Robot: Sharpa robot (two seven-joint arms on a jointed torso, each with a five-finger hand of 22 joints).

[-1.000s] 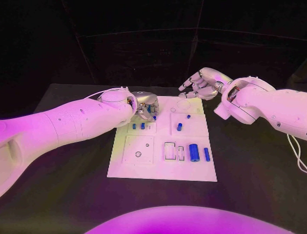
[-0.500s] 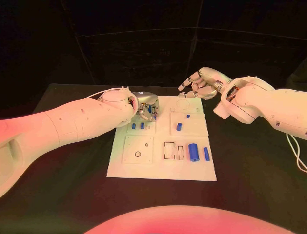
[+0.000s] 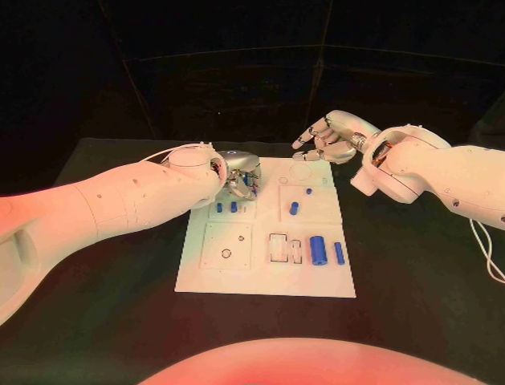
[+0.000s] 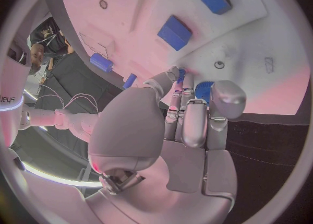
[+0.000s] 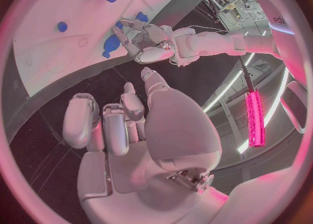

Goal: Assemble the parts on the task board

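So the left hand (image 3: pixel 239 172) is down at the far left corner of the white board (image 3: pixel 267 281), fingers curled onto a small blue part (image 4: pixel 203 87) there, looks pinched. The right hand (image 3: pixel 335 135) hangs above the board's far edge, fingers loosely bent and apart, holding nothing. More blue parts (image 3: pixel 318 250) lie mid-board.

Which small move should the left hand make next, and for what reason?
Probably ease the left hand straight down. Its fingertips close around a small blue part at the far left of the task board, so seating it seems the next step. The right hand hovers, holding nothing.
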